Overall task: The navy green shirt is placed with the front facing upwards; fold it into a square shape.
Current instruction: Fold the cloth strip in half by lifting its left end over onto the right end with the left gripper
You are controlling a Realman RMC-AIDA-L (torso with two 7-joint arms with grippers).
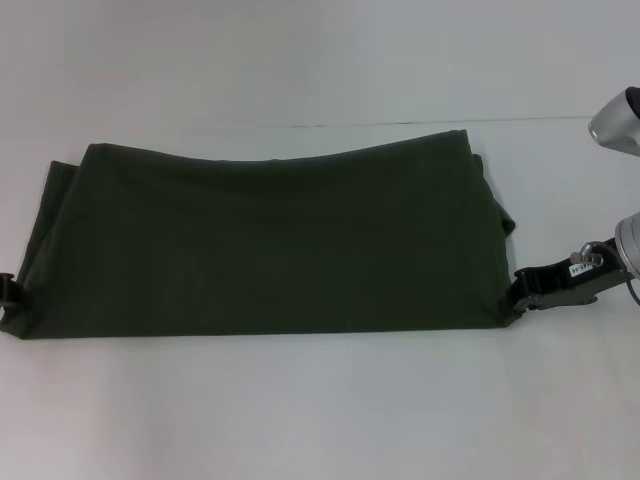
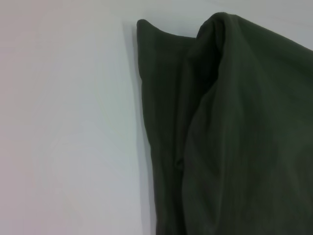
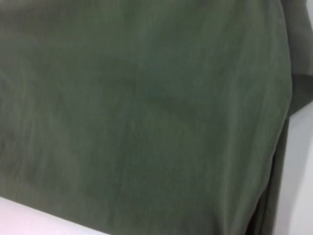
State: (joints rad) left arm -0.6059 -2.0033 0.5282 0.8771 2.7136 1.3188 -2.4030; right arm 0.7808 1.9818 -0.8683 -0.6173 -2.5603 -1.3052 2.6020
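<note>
Black right tool with small white label, silver cylindrical wrist, thin dark cable; black left tool.

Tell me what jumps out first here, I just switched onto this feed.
The navy green shirt, folded into a long dark band across the white table, no lettering showing. The left gripper sits at its near left corner and the right gripper at its near right corner.

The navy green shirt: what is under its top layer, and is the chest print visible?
The navy green shirt is folded into a long band on the white table. More green cloth shows beneath at both ends. No lettering shows; anything between the layers is covered.
</note>
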